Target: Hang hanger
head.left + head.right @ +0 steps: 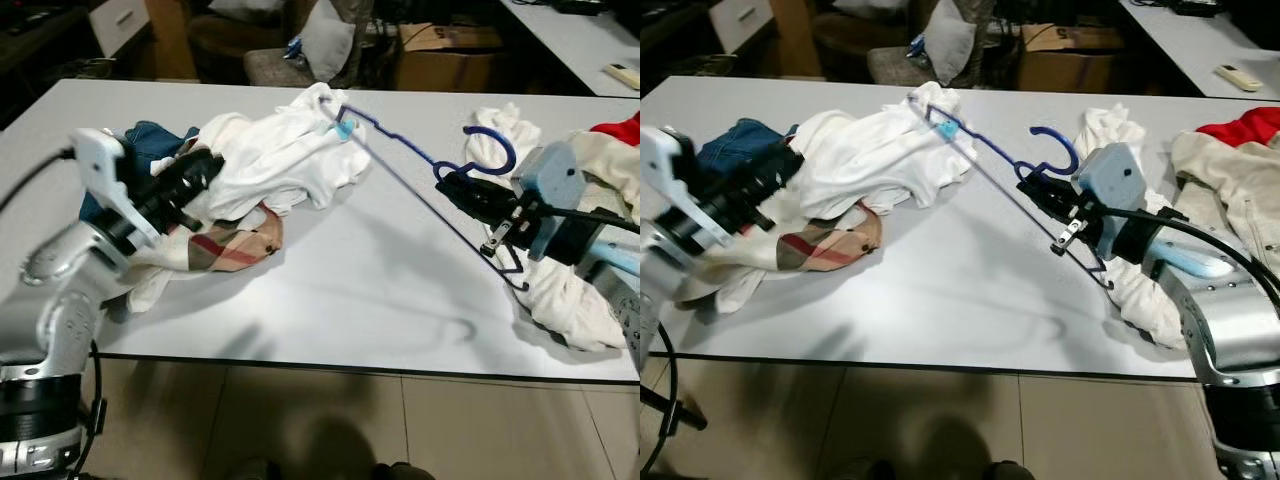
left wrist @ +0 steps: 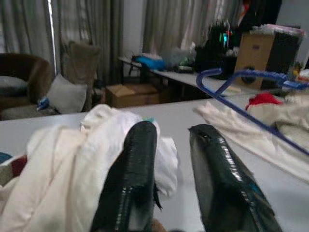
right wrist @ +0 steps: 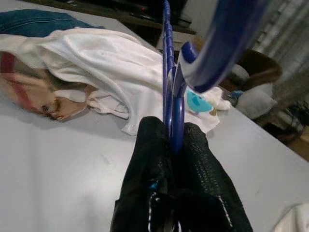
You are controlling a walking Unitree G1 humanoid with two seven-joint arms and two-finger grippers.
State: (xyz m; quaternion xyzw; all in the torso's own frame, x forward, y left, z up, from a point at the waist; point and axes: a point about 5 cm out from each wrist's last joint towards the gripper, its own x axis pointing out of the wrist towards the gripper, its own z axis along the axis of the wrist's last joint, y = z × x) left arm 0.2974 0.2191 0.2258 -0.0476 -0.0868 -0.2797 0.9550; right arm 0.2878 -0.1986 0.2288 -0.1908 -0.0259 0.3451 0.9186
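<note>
- The right gripper (image 3: 175, 140) is clamped on the neck of the blue wire hanger (image 1: 420, 165), just below its hook, lifted above the grey table (image 1: 330, 290).
- The hanger's far end is in the air above the crumpled white shirt (image 1: 270, 150).
- The left gripper (image 2: 169, 145) has its fingers parted, both held in the air above the white shirt beside a beige checked cloth (image 1: 230, 245).

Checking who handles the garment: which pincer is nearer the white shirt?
Left. The left pincer hovers above the white shirt; the right pincer, shut on the blue hanger, is across the table.
</note>
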